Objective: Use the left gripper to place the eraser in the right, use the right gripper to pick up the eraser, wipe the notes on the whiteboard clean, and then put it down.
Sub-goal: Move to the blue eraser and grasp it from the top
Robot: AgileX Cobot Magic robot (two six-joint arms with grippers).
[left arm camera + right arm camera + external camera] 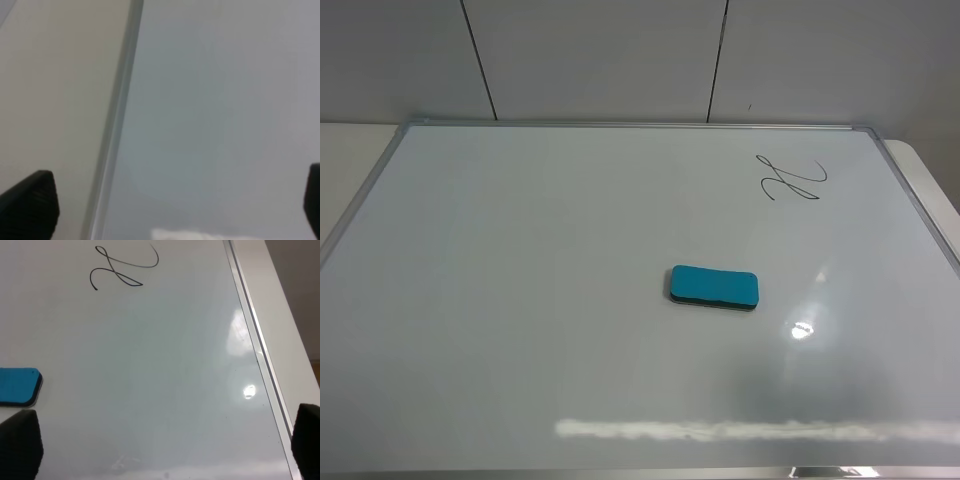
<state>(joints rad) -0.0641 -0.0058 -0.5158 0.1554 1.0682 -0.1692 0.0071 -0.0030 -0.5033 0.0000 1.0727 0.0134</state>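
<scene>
The teal-blue eraser [714,287] lies flat on the whiteboard [550,300], a little right of the middle. The black scribbled notes [792,180] sit near the board's far right corner. Neither arm shows in the exterior high view. In the left wrist view the left gripper [175,205] is open and empty, its black fingertips [30,205] wide apart over the board's silver frame [117,120]. In the right wrist view the right gripper [165,450] is open and empty above the board. There one end of the eraser [19,386] and the notes [122,267] show.
The board lies on a pale table [350,160] that shows past its left and right edges [287,340]. A white tiled wall [620,55] stands behind. Light glare spots sit on the board at the right [802,328] and along the near edge.
</scene>
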